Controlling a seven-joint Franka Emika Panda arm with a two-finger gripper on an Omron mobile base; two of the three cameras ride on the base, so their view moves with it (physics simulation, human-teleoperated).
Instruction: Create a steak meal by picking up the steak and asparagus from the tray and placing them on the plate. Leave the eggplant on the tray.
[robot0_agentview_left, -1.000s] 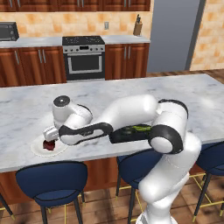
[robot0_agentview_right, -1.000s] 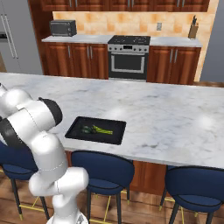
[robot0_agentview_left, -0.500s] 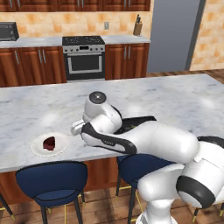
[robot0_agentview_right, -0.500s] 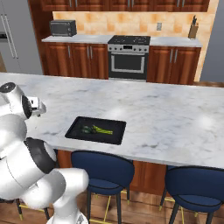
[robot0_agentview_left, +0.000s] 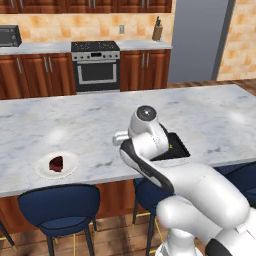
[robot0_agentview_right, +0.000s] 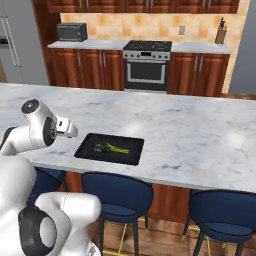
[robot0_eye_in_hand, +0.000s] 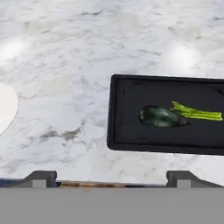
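The steak (robot0_agentview_left: 56, 163), a dark red chunk, lies on the white plate (robot0_agentview_left: 42, 170) at the counter's left front. Part of the plate's rim (robot0_eye_in_hand: 6, 107) shows at the left edge of the hand view. The black tray (robot0_agentview_right: 131, 153) holds the dark eggplant (robot0_agentview_right: 99, 148) and the yellow-green asparagus (robot0_agentview_right: 118, 148), lying side by side. The hand view shows the eggplant (robot0_eye_in_hand: 158, 116) touching the asparagus (robot0_eye_in_hand: 197, 113) on the tray (robot0_eye_in_hand: 124, 109). My gripper (robot0_eye_in_hand: 111, 178) hangs open above the counter between plate and tray, nothing between its fingertips (robot0_eye_in_hand: 41, 177).
My white arm covers most of the tray (robot0_agentview_left: 179, 148) in the left base view. Blue stools (robot0_agentview_right: 117, 192) stand under the counter's front edge. A stove (robot0_agentview_right: 146, 65) and wooden cabinets line the far wall.
My arm has swung right, away from the plate and toward the tray. The steak stays on the plate. The jaws stay open.
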